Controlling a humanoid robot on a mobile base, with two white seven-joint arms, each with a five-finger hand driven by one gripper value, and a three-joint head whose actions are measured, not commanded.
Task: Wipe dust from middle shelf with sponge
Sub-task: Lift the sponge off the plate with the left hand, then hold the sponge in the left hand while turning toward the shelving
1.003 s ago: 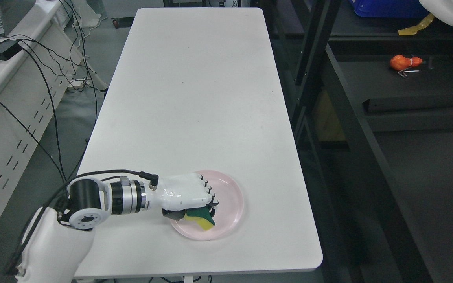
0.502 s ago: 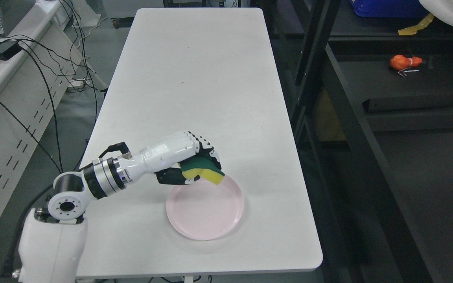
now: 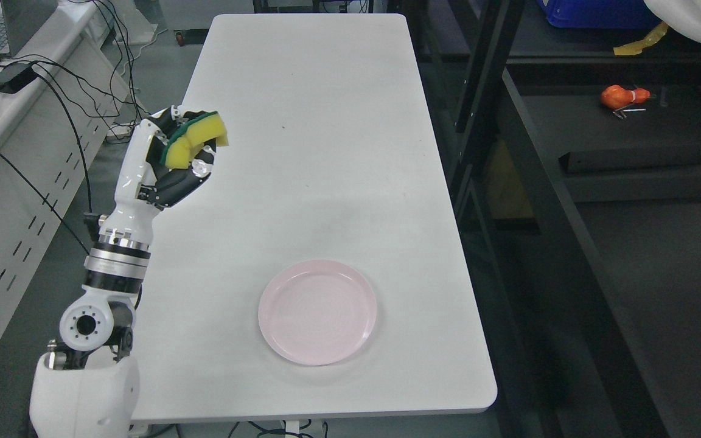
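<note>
My left hand (image 3: 183,149) is raised high over the table's left edge, forearm pointing up, fingers curled around a yellow sponge with a green scouring side (image 3: 195,137). The sponge is squeezed and bent in the grasp. A black metal shelf unit (image 3: 618,176) stands to the right of the white table (image 3: 320,152), well away from the hand. My right arm does not show.
An empty pink plate (image 3: 317,311) sits near the table's front. On the dark shelf lie an orange gourd-shaped object (image 3: 623,96) and a flat black box (image 3: 630,159). Cables (image 3: 76,140) and a power brick (image 3: 12,77) hang at the left by a grey desk.
My left hand lifted the sponge off the pink plate, then swung up and to the left, ending raised above the table's left edge. The plate stays in place, now empty.
</note>
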